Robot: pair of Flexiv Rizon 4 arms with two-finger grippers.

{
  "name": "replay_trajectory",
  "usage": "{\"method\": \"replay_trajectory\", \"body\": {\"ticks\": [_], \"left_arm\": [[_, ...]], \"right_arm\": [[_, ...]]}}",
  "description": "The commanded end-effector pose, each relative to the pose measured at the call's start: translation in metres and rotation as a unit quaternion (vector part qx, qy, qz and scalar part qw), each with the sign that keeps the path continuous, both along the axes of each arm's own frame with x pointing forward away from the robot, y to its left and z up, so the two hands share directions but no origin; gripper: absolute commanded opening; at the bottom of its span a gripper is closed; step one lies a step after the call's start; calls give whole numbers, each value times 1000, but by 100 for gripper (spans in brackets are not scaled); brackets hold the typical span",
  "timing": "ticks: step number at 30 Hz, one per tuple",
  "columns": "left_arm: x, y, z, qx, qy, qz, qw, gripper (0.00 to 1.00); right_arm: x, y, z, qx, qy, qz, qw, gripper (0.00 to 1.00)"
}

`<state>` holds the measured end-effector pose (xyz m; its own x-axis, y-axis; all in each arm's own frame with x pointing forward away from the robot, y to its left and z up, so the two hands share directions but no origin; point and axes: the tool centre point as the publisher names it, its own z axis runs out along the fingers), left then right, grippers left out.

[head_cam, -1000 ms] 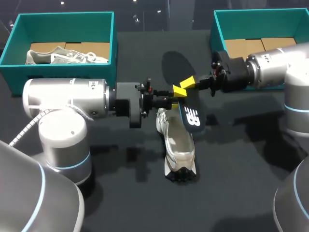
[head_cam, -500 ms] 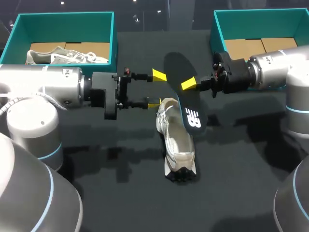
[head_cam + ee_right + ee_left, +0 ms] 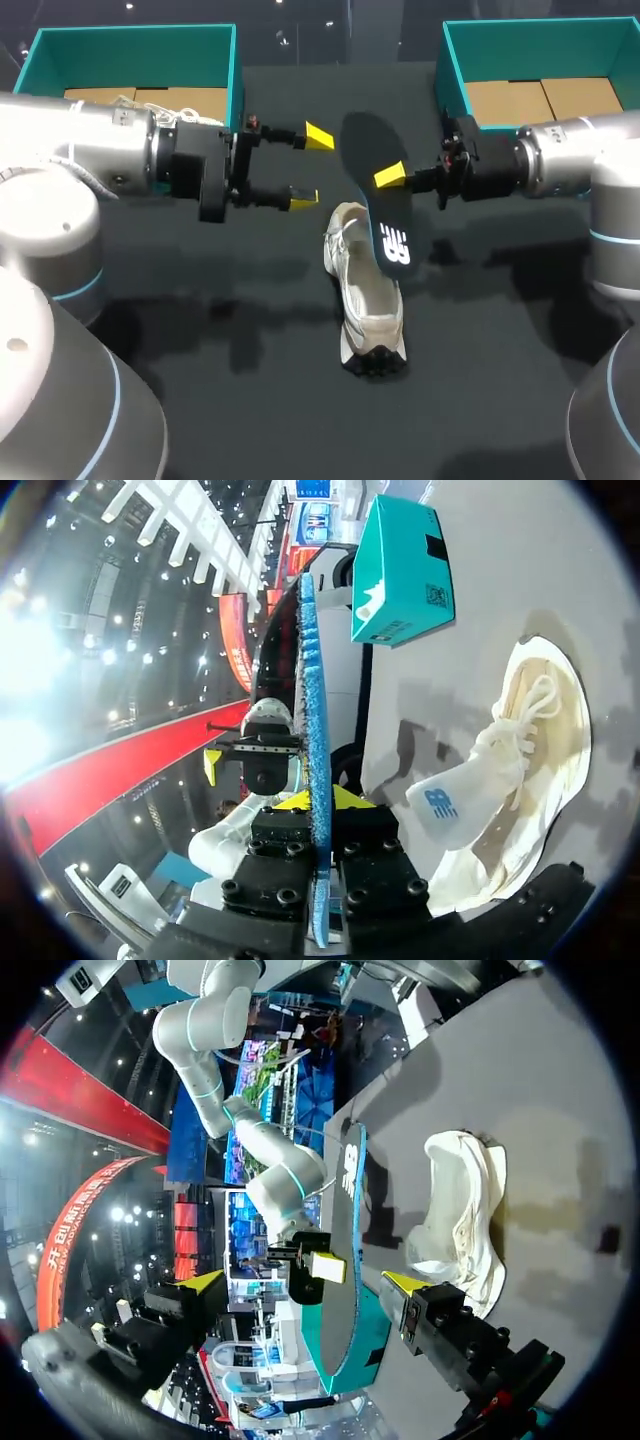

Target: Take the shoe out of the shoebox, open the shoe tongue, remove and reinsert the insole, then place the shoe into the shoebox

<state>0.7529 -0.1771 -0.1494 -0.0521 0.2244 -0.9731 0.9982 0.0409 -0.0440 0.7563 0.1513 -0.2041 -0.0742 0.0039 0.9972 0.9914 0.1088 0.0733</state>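
A white sneaker (image 3: 365, 300) lies on the dark table in the middle, heel toward the front edge. Above it hangs the dark insole (image 3: 386, 220), tilted, with my right gripper (image 3: 391, 176) shut on its far end. In the right wrist view the insole's blue edge (image 3: 315, 710) runs straight out from between the right gripper (image 3: 318, 802), with the sneaker (image 3: 515, 770) beside it. My left gripper (image 3: 311, 167) stands open to the left of the insole, apart from it. In the left wrist view the insole (image 3: 345, 1240) stands ahead of the open left gripper (image 3: 305, 1285), the sneaker (image 3: 460, 1215) beyond.
A teal shoebox (image 3: 135, 40) stands at the back left, holding a second pale shoe (image 3: 180, 112) mostly hidden by my left arm. Another teal shoebox (image 3: 470, 45) with a cardboard floor stands at the back right. Bare table lies around the sneaker.
My left gripper opened, let go of the insole and drew back to the left. The right gripper kept hold of the insole, which stays above the shoe.
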Motion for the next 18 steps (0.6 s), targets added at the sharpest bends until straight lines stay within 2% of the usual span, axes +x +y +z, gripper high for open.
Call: {"method": "replay_trajectory", "body": {"ticks": [1,3,5,18], "left_arm": [[19,6,22,89,26,-35,995,100],[28,7,29,134,51,-51,988,100],[34,8,41,175,10,-55,983,100],[34,8,41,175,10,-55,983,100]], "right_arm": [[-14,4,1,3,-1,-29,1000,0],[-16,5,2,2,-2,-34,999,0],[-16,6,5,-3,0,-39,999,0],[-17,7,6,-7,1,-40,999,0]]}}
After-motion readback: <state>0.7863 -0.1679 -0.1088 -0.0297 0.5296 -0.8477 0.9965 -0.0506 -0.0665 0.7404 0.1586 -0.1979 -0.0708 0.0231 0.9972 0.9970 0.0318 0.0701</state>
